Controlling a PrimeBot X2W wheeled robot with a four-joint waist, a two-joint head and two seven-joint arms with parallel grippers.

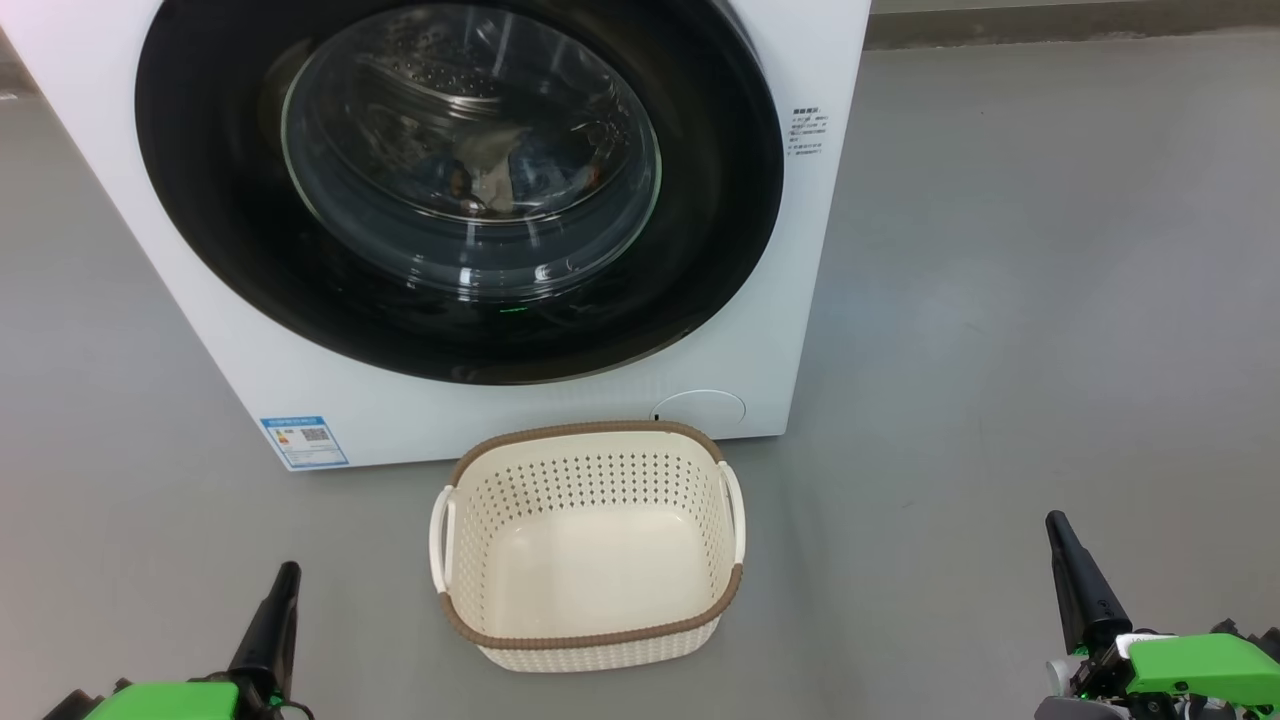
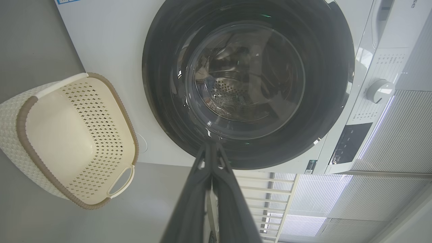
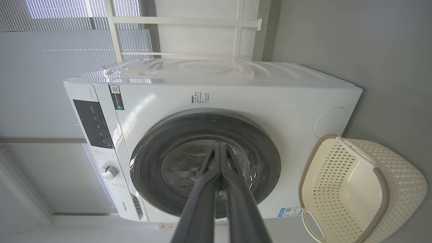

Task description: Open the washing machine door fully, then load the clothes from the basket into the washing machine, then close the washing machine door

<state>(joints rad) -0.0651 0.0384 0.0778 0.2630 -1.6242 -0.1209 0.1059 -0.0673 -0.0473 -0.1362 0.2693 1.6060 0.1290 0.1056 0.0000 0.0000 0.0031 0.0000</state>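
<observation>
Clothes (image 1: 490, 175) of light-blue and cream cloth lie behind the closed, large round glossy black door (image 1: 460, 335).
That door, with its bulging clear glass window (image 1: 560, 250), sits flush on the white boxy front-loading washing machine (image 1: 330, 410). The small cream perforated plastic basket (image 1: 590, 638) with a brown rim stands empty on the grey floor (image 1: 1000, 300), just in front of the washer. The left fingers (image 1: 280, 600) and right fingers (image 1: 1078, 570) are pressed together holding nothing, one on each side of the basket and apart from it.

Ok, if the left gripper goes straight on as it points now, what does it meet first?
The left gripper would likely meet the washing machine door, on its black ring; depth is unclear.
</observation>
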